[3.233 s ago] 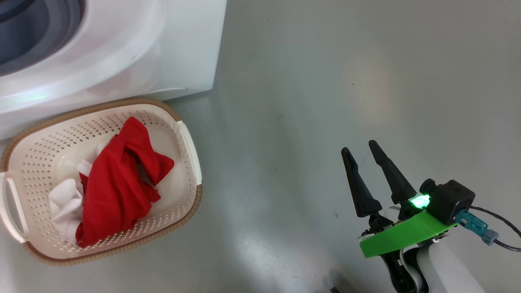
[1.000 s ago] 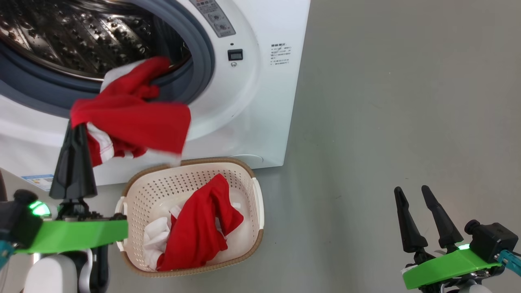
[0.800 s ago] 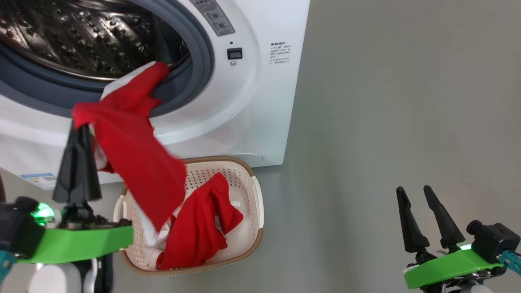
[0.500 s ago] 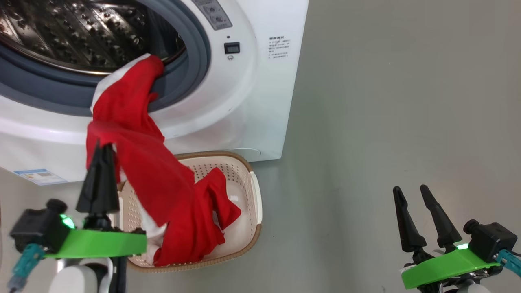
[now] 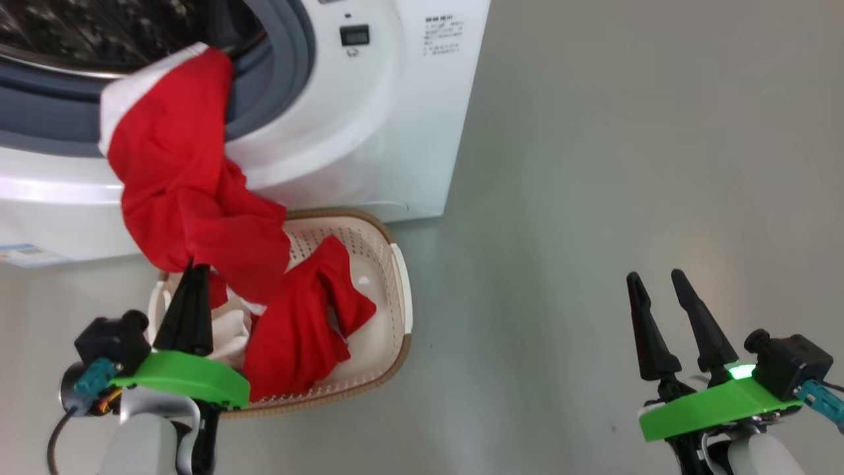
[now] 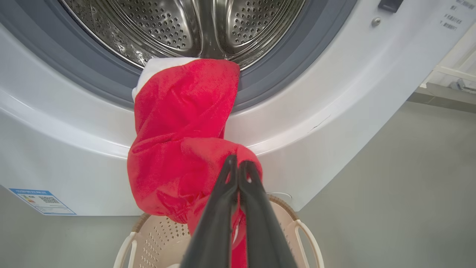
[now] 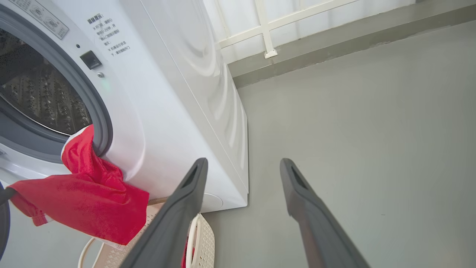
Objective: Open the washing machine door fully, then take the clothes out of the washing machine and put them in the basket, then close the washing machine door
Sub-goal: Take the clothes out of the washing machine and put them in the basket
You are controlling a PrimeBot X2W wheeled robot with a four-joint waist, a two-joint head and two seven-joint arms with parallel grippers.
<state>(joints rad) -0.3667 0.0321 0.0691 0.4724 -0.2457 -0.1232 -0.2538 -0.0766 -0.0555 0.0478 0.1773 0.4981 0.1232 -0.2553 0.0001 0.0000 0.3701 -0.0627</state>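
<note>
The washing machine [image 5: 369, 125] stands at the upper left with its drum [image 6: 200, 22] open; its door is out of view. A red garment with a white edge [image 5: 178, 171] hangs from the drum's lip over the grey gasket, down to my left gripper [image 5: 192, 269]. That gripper is shut on the garment's lower fold [image 6: 178, 123], just above the basket [image 5: 401, 277]. More red and white clothes [image 5: 297, 330] lie in the basket. My right gripper [image 5: 655, 276] hovers open and empty over the floor at the lower right, its fingers [image 7: 186, 201] spread wide.
Grey floor [image 5: 593, 165] stretches to the right of the machine and the basket. A white wall with a low ledge [image 7: 316, 41] runs behind the machine. A blue label [image 6: 42, 201] sits low on the machine's front.
My left gripper has moved to just above the basket, drawing the red garment out longer. The head camera has tilted downward. The right gripper has stayed put.
</note>
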